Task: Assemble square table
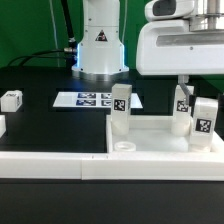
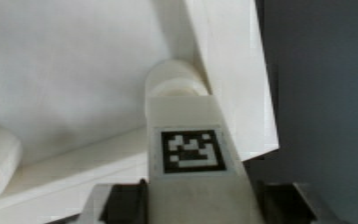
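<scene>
Fingers (image 2: pixel 123 205) clamped on leg (image 2: pixel 190 140), one finger each side. Leg upright, long way running straight out from fingers. Leg tip meets corner of square slab (image 1: pixel 150 128), just past fingers. Likely pushing into corner hole.

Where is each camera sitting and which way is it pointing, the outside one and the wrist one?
Exterior view: off the arm, low over the black table, facing the robot base; it shows that base and the gripper above the slab.
Wrist view: on the wrist, looking down along the fingers at a tagged leg held between them, beside the slab.
Shared: the gripper, what appears to be the same leg, and the slab.
</scene>
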You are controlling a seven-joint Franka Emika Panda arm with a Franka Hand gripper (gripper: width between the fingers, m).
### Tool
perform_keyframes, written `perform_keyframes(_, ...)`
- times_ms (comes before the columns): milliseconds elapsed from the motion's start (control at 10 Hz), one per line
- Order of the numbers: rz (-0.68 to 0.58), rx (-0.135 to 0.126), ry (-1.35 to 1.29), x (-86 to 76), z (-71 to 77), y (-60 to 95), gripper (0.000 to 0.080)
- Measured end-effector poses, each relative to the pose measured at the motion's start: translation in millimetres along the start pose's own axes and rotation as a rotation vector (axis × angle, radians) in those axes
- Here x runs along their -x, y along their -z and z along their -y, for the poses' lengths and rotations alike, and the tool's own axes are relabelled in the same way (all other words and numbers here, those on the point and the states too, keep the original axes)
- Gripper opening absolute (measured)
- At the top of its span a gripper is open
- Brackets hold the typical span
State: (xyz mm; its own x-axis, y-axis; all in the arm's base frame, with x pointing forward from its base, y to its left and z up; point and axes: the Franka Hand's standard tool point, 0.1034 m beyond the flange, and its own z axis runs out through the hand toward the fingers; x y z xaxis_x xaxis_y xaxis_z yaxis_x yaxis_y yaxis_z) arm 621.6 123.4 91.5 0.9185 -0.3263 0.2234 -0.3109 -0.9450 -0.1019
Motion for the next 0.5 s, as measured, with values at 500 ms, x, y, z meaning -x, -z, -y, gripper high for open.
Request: perform_keyframes(500, -0.014, 0.012, -0.07, 3.6, 1.6, 0.3, 0.0297)
